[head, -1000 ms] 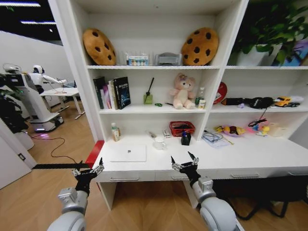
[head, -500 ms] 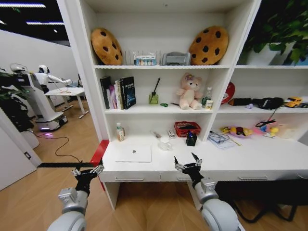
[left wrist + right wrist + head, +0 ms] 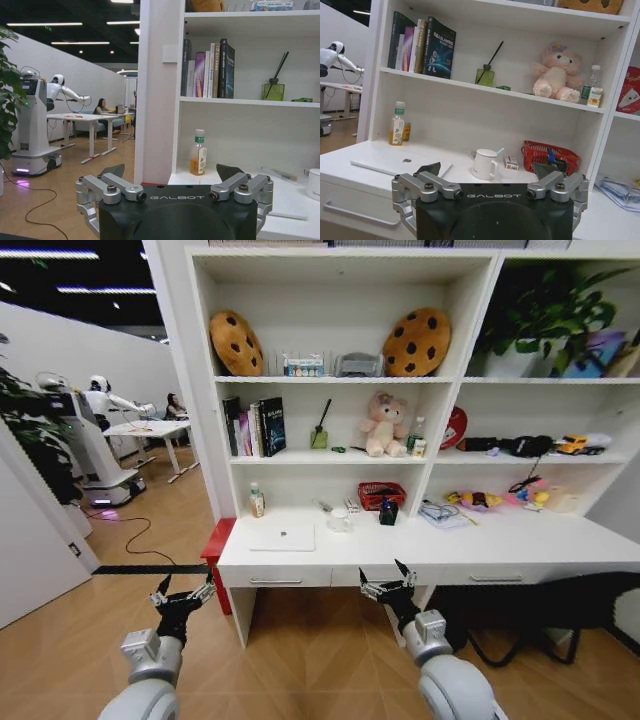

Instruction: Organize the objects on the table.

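Observation:
The long white table (image 3: 520,545) stands below a white shelf unit. A thin silver laptop (image 3: 283,537) lies shut on its left part, seen edge-on as the laptop (image 3: 380,167) in the right wrist view. A pen (image 3: 446,171) lies beside a white mug (image 3: 485,163). One shelf up, a small dark-green thing (image 3: 503,88) rests beside a diffuser bottle. My left gripper (image 3: 182,597) hangs open over the floor, left of the table's front. Just before the drawers, my right gripper (image 3: 388,585) is open too. Each one holds nothing, as the left gripper (image 3: 172,172) and right gripper (image 3: 486,170) show.
A red basket (image 3: 381,497), an orange-drink bottle (image 3: 257,501) and cables (image 3: 440,512) sit at the table's back. Books (image 3: 260,427), a pink plush bear (image 3: 383,426) and cookie cushions (image 3: 416,341) fill the shelves. Another robot (image 3: 85,445) stands far left. A red stool (image 3: 217,545) adjoins the table.
The whole picture has shifted: the camera has drawn back, so the table and shelves look smaller and farther away. Both grippers keep the same open pose.

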Controlling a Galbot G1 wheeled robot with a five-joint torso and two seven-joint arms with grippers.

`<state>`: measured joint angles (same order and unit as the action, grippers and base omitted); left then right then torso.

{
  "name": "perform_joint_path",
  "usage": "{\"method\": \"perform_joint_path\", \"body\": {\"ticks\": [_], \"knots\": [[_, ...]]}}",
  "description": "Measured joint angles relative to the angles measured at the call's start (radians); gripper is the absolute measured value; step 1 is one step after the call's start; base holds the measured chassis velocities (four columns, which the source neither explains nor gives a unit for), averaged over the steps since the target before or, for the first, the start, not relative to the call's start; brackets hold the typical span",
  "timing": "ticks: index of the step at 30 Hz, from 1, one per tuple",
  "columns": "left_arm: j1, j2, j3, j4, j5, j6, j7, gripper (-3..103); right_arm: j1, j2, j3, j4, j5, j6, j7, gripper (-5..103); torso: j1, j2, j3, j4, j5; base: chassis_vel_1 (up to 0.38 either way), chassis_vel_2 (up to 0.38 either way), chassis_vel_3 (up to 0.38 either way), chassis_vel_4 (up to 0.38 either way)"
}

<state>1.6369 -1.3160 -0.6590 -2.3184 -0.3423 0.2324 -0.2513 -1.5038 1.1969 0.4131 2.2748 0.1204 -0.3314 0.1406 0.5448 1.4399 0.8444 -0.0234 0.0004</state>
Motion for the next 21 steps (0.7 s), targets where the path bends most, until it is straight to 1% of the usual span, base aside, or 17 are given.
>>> {"method": "perform_joint_path", "body": {"ticks": [2,3,8,9,10,11,12,13,14,16,17,18,19,20,21], "knots": [[0.000,0.000,0.000,0.000,0.000,0.000,0.000,100,-0.001,-0.002,0.001,0.000,0.001,0.000,-0.003,100,0.000,0.000,0.000,-0.0001,-0.0007,0.346,-0.319,-0.337,0.340],[0.000,0.000,0.000,0.000,0.000,0.000,0.000,100,-0.002,-0.003,0.002,0.000,0.001,0.006,-0.010,100,0.000,0.000,0.000,-0.0001,-0.0002,0.358,-0.308,-0.398,0.321],[0.000,0.000,0.000,0.000,0.000,0.000,0.000,100,-0.005,-0.001,0.004,-0.005,0.001,0.029,-0.027,100,0.000,0.000,0.000,0.0000,-0.0006,0.371,-0.326,-0.390,0.340],[0.000,0.000,0.000,0.000,0.000,0.000,0.000,100,-0.007,0.002,0.002,-0.008,0.001,0.037,-0.029,100,-0.001,0.001,0.000,-0.0005,-0.0003,0.356,-0.254,-0.341,0.318],[0.000,0.000,0.000,-0.001,0.000,0.000,0.001,100,-0.007,0.002,0.001,-0.008,0.001,0.040,-0.029,100,-0.001,0.001,-0.001,0.0003,0.0008,0.273,-0.254,-0.341,0.274],[0.000,0.000,-0.002,0.000,0.000,0.000,-0.001,100,-0.007,0.003,0.000,-0.009,0.002,0.042,-0.031,100,-0.001,0.001,0.000,0.0016,-0.0021,0.273,-0.136,-0.203,0.274],[0.000,0.000,-0.002,0.000,0.000,0.000,-0.001,100,-0.007,0.003,0.000,-0.009,0.002,0.042,-0.031,100,-0.001,0.001,0.000,0.0016,-0.0021,0.273,-0.136,-0.203,0.274],[0.000,0.000,0.000,0.001,0.000,0.000,0.000,100,-0.007,0.003,0.000,-0.010,0.001,0.043,-0.031,100,0.000,0.000,0.000,0.0012,-0.0032,0.200,-0.136,-0.203,0.127],[0.000,0.000,0.000,0.000,0.000,0.000,0.002,100,-0.007,0.002,0.000,-0.012,0.001,0.045,-0.031,100,-0.001,0.001,0.000,-0.0017,0.0015,0.073,-0.052,-0.149,-0.004],[0.000,0.000,0.001,0.000,0.000,0.000,0.002,100,-0.007,0.002,-0.001,-0.014,0.001,0.045,-0.031,100,-0.001,0.001,0.000,-0.0020,0.0018,0.073,-0.052,-0.134,-0.004],[0.000,0.000,0.000,0.000,0.000,0.000,0.002,100,-0.006,0.002,-0.001,-0.014,0.000,0.045,-0.031,100,-0.001,0.000,0.000,-0.0009,0.0004,-0.080,-0.108,-0.134,0.085],[0.000,0.000,0.000,0.000,0.000,0.000,0.001,100,-0.006,0.003,-0.003,-0.014,0.000,0.045,-0.031,100,0.000,0.000,0.000,0.0001,-0.0023,-0.080,-0.014,0.032,0.085],[0.000,0.000,0.000,0.000,0.000,0.000,0.001,100,-0.006,0.003,-0.004,-0.014,-0.001,0.045,-0.032,100,0.000,0.000,0.000,0.0006,-0.0001,-0.005,-0.014,0.070,0.027],[0.000,0.000,0.000,0.000,0.000,0.000,0.001,100,-0.006,0.004,-0.004,-0.014,-0.002,0.045,-0.032,100,0.000,0.000,0.000,0.0006,0.0010,-0.009,0.097,0.070,0.027],[0.000,0.000,0.000,0.000,0.000,0.000,0.001,100,-0.006,0.004,-0.004,-0.014,-0.002,0.045,-0.032,100,0.000,0.000,0.000,0.0006,0.0010,-0.009,0.097,0.070,0.027]]}}
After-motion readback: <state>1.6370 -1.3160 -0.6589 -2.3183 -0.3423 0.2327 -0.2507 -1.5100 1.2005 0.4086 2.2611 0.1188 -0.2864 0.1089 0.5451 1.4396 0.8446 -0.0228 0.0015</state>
